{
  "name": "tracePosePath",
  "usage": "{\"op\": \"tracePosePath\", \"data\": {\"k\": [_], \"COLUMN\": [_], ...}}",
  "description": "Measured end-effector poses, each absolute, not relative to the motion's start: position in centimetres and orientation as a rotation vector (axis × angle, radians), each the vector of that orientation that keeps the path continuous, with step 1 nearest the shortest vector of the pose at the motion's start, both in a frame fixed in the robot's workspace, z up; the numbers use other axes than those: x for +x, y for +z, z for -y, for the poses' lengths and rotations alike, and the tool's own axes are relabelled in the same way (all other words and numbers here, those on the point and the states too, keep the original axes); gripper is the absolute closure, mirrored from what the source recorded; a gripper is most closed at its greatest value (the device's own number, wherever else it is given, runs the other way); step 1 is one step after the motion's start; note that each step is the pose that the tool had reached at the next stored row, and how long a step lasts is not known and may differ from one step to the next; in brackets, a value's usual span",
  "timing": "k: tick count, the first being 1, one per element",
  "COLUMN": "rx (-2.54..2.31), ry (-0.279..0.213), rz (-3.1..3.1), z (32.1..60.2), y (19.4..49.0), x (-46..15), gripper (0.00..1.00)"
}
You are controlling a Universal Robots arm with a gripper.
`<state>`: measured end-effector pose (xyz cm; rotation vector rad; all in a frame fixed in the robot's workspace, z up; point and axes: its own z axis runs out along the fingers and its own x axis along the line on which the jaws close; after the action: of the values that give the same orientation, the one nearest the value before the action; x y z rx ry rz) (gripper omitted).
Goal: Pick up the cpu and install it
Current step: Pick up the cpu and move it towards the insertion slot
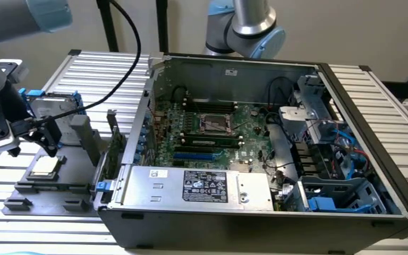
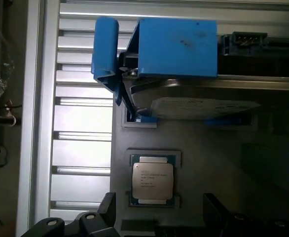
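Silver-grey cpu (image 2: 152,180) is being lined up for pick-up, the wide-open gripper (image 2: 158,201) being held above it, where a centred descent is judged needed.

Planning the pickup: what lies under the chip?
The chip sits in a square recess of a dark grey tray. The recess floor beneath it is covered by the chip itself.
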<state>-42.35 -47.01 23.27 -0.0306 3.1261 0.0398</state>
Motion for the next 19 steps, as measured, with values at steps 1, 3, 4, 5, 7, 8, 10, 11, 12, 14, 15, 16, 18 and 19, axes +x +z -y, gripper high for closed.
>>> {"op": "tracePosePath", "data": {"k": [1,3,4,5,7,8,10,11,12,14,15,16,18,19], "rx": [-0.028,-0.021,-0.017,-0.013,-0.007,-0.004,0.004,0.008,0.013,0.022,0.026,0.031,0.040,0.043], "ry": [0.040,0.040,0.040,0.040,0.040,0.040,0.040,0.040,0.039,0.039,0.039,0.039,0.039,0.040], "rz": [-3.126,-3.126,-3.126,-3.126,-3.126,-3.126,-3.126,-3.126,-3.126,-3.126,-3.126,-3.126,-3.125,-3.125], "z": [47.0,47.1,47.1,47.1,47.1,47.1,47.1,47.1,47.1,47.1,47.1,47.1,47.1,47.1], "y": [23.1,22.7,22.5,22.3,22.0,21.8,21.4,21.3,21.1,20.7,20.5,20.4,20.0,19.9], "x": [-42.4,-42.4,-42.4,-42.4,-42.4,-42.4,-42.4,-42.4,-42.4,-42.4,-42.3,-42.4,-42.4,-42.3], "gripper": [0.21,0.21,0.21,0.21,0.21,0.21,0.21,0.21,0.21,0.21,0.21,0.21,0.21,0.21]}}
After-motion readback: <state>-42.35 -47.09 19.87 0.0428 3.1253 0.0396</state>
